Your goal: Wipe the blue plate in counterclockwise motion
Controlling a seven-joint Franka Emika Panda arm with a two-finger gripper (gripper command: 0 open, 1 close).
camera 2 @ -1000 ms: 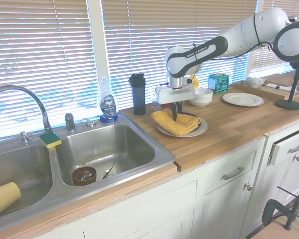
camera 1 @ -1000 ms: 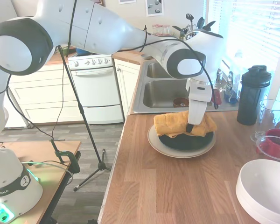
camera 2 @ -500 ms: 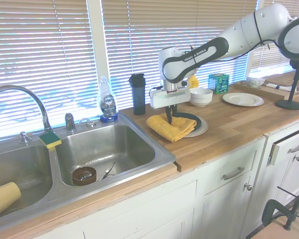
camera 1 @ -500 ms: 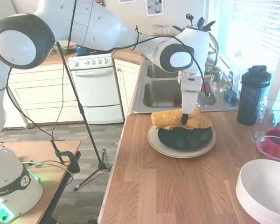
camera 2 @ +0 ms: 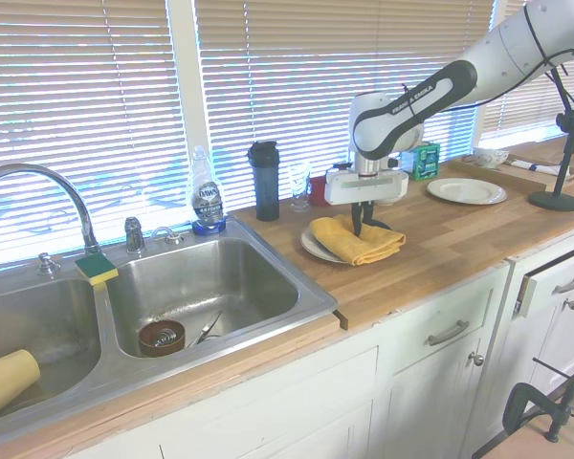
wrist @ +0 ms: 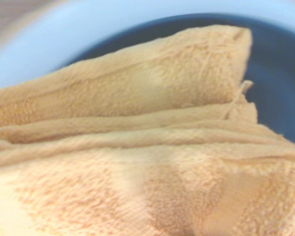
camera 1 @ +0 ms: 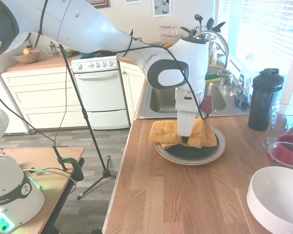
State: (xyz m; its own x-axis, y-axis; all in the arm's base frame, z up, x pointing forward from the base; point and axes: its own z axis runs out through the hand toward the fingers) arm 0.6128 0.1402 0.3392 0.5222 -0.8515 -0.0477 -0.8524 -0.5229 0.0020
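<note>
End effector points straight down with its 2 fingers closed on a folded yellow cloth, pressing it onto the blue plate. In the second exterior view the end effector stands at the middle of the cloth. The cloth covers most of the plate and overhangs its rim on the side facing the desk's front edge; only a dark crescent of the plate shows on the side away from the sink. The wrist view shows the cloth in soft folds over the dark plate surface, with a pale rim beyond it. The blue plate sits on top of a larger cream plate, which rests on the wooden desk just beside the sink edge. Further from the sink along the desk: a black shaker bottle, a clear glass, a red container and a big white bowl. In the second exterior view a dish soap bottle stands behind the sink.
</note>
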